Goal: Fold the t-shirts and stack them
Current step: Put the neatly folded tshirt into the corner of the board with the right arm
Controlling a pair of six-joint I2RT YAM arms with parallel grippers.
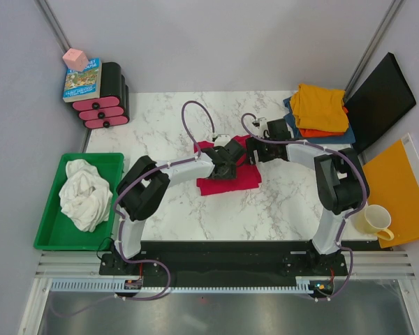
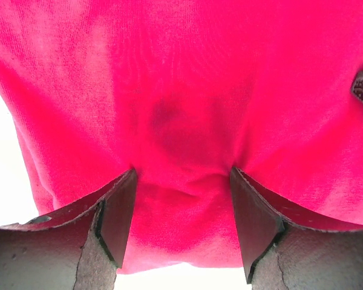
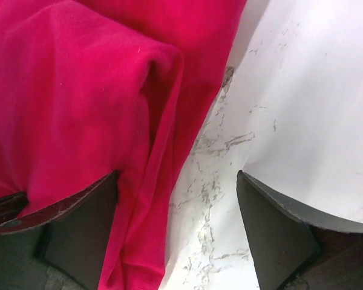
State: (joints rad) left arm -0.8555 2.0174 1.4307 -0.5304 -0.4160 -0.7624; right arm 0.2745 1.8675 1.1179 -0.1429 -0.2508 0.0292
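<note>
Logging the table from my remote station, I recorded these items.

- Crimson-red t-shirt (image 1: 227,180): lay at the centre of the marble table (image 1: 286,209), one edge doubled over.
- Left gripper (image 2: 183,181): its jaws stood fairly wide and pressed down on the red cloth, which bulged between them. It had pinched nothing.
- Right gripper (image 3: 176,181): its jaws were wide at the shirt's 1 o'clock corner, one finger on the folded edge and the other over bare marble. It was holding nothing.
- Stack at 1 o'clock: yellow-orange t-shirt (image 1: 320,103) on top, orange t-shirt (image 1: 322,132) beneath it, blue t-shirt (image 1: 292,110) lowest.
- White t-shirt (image 1: 84,192): crumpled in the green tray (image 1: 47,234) at 9 o'clock.
- Pink-and-black cases (image 1: 110,98): at 11 o'clock.
- Mug (image 1: 373,222): at 4 o'clock, at the edge of the orange board (image 1: 398,185).
</note>
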